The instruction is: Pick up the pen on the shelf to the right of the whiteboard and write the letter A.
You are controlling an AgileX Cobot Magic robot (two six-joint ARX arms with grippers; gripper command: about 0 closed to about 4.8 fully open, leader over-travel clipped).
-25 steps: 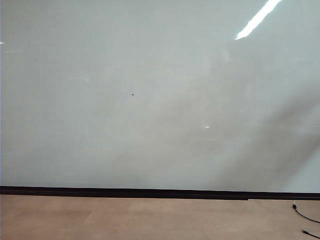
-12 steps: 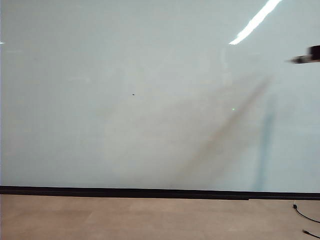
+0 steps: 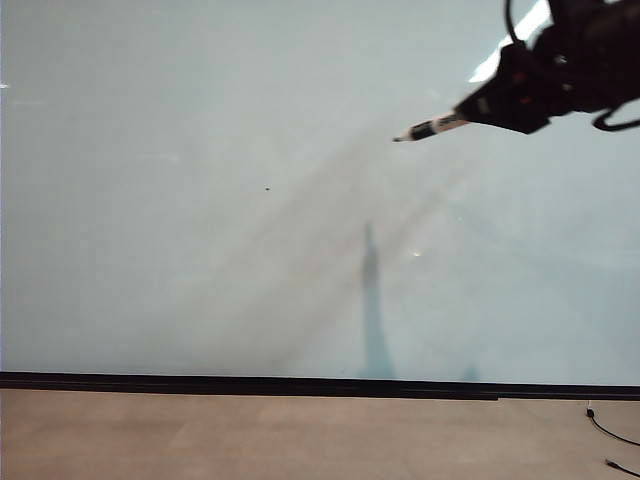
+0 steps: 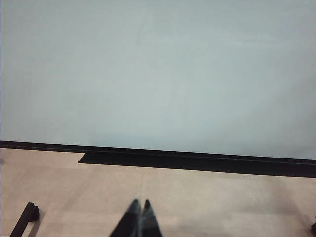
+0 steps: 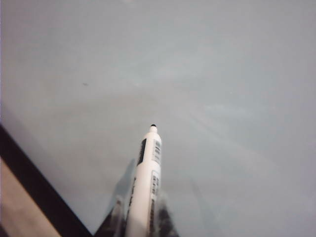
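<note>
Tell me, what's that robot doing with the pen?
The right gripper is shut on the pen and holds it up in front of the whiteboard, tip aimed at the board. Nothing is written yet, only a tiny dark speck shows. The left gripper sits shut, low near the floor.

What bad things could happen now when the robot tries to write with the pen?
The right gripper holds the pen by its back end, so pressing its tip on the whiteboard might make it slip or tilt. The strokes could then come out wobbly. The left gripper sits shut down low, too far away to help.
</note>
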